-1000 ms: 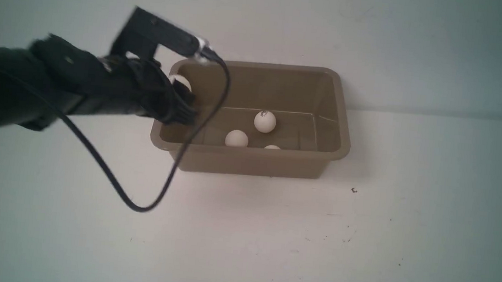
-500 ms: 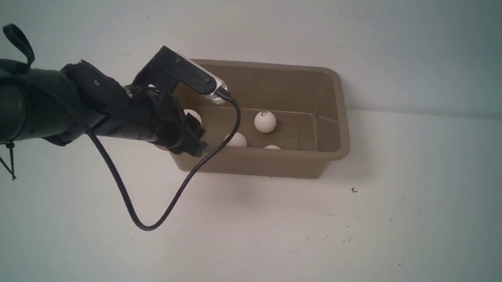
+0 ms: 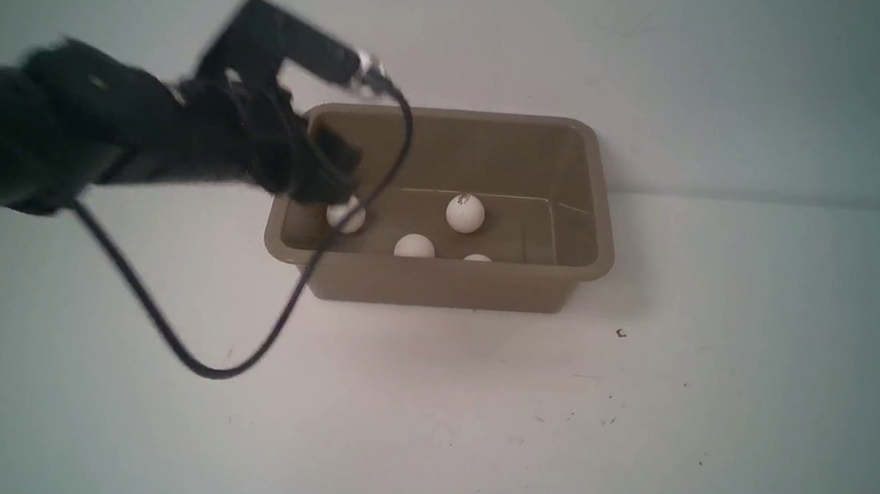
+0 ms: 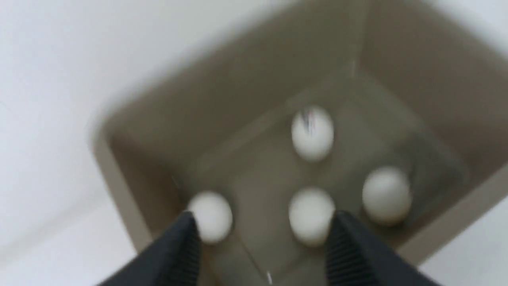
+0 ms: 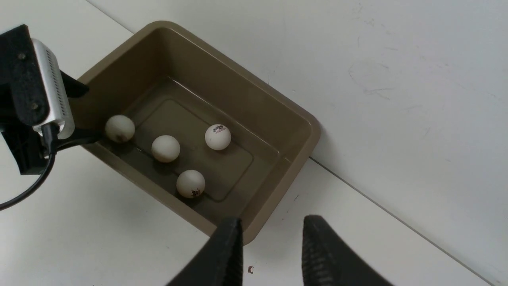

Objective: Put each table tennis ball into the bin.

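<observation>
1. Four balls lie in the bin (image 3: pixel 444 286), all on its floor. In the front view one (image 3: pixel 346 216) sits at the left end, one (image 3: pixel 414 244) mid-floor near the front wall, and a logo ball (image 3: pixel 464 212) further back. The fourth (image 3: pixel 477 258) shows only as a sliver over the front rim.
2. The right wrist view gives the same count: four, each apart from the others, none against the far end wall.
3. No ball shows on the table (image 3: pixel 469 443) in any view. The only thing there is a small dark speck off the bin's right front corner.
4. The left gripper (image 4: pixel 262 226) hangs over the bin's left end, above the rim, and is blurred in the front view. In its own wrist view the jaws stand well apart with nothing between them. The balls seen past the fingertips (image 4: pixel 186 226) are down on the floor, not held. Its cable (image 3: pixel 159 317) loops down over the table in front.
5. The right gripper (image 5: pixel 272 234) is outside the bin, over the table by a corner. Its jaws are parted partway and empty. It is out of the front view.
6. Judgement: the placing looks finished, with every ball I can count already inside. What is left seems to be only clearing the left arm away from the bin. Whether the left-end ball has settled I cannot tell.
</observation>
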Controlling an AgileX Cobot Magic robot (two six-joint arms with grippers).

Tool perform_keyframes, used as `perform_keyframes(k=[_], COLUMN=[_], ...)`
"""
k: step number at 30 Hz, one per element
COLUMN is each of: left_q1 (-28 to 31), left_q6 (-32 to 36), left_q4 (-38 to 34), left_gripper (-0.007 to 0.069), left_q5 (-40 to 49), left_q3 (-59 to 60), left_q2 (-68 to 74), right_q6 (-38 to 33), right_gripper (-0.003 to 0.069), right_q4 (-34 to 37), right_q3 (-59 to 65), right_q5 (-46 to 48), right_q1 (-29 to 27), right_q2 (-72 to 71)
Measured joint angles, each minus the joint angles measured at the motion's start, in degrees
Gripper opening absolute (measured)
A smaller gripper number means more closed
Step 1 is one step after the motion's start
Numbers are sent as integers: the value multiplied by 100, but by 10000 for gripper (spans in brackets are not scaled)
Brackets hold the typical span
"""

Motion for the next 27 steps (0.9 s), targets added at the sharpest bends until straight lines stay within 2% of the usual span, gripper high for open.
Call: perform_keyframes(k=[2, 3, 4, 5, 7, 13, 20, 27], left_q1=[0, 0, 0, 0, 0, 72, 847, 1505], left_q6=[0, 0, 0, 0, -42, -67, -489, -615], left_q4=[-6, -11, -11, -17, -22, 67, -32, -45], left_gripper=[237, 140, 140, 64, 9, -4, -4, -4], left_q5=[17, 58, 58, 146, 318, 344, 167, 555], left_q3=[0, 0, 0, 5, 122, 983, 2797, 3655], left_q2=[-484, -885, -939, -1238, -1821, -2823, -4983, -6338], right_q6=[0, 0, 0, 0, -6, -72, -77, -77], right_gripper=[206, 206, 206, 206, 206, 206, 206, 206], right_q4=[-21, -27, -34, -46, -98, -289, -619, -573], right_q3=[0, 0, 0, 0, 0, 0, 0, 0], right_q5=[0, 0, 0, 0, 32, 90, 103, 103], right_q1=[0, 0, 0, 0, 0, 0, 0, 0], right_q2=[0, 0, 0, 0, 0, 0, -7, -7])
